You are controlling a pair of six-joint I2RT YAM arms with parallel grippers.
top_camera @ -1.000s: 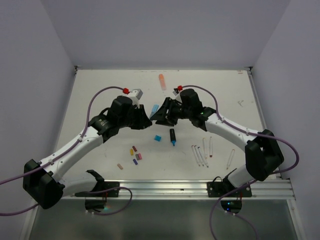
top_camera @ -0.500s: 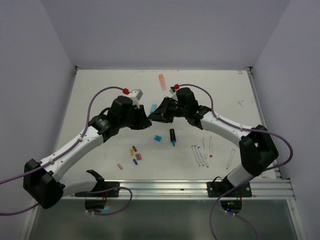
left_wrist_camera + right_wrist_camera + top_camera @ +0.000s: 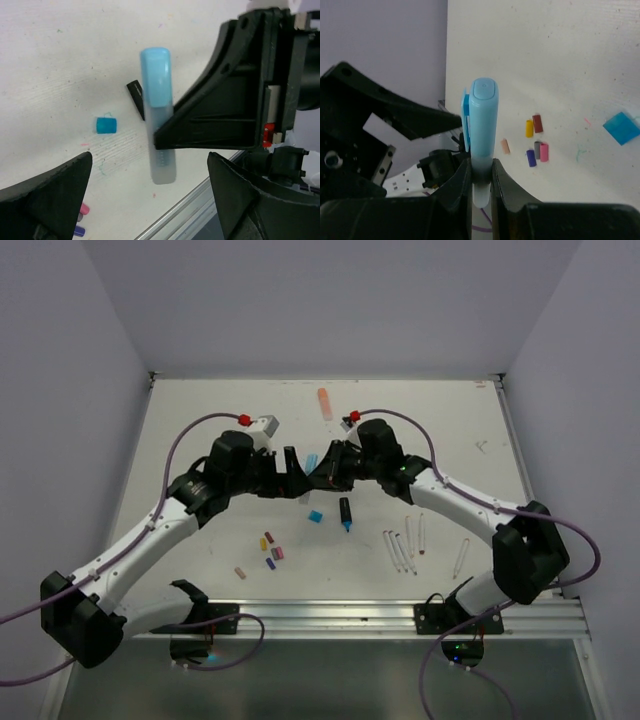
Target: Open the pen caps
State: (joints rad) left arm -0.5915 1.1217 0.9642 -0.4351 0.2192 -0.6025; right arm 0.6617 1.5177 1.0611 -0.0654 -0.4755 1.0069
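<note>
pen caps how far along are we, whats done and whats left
Done: small caps lie loose, apart from the white barrels; a blue cap lies by the black marker. In hand: right gripper clamps the light blue marker, left gripper open beside it. Left: its cap, still on.

From above you see only a small piece of the light blue marker (image 3: 312, 459), because the left gripper (image 3: 296, 472) and the right gripper (image 3: 318, 468) crowd around it, and the little caps (image 3: 270, 548) are too small to tell their shapes. In the right wrist view the marker's lower end shows between the fingers (image 3: 459, 187). In the left wrist view a black finger (image 3: 215, 120) covers part of the marker, the black pen (image 3: 134, 91) is mostly behind it, and the pink cap (image 3: 83, 208) and purple cap (image 3: 78, 231) are half hidden by the blurred near finger (image 3: 45, 195), which the bottom edge cuts off.
</note>
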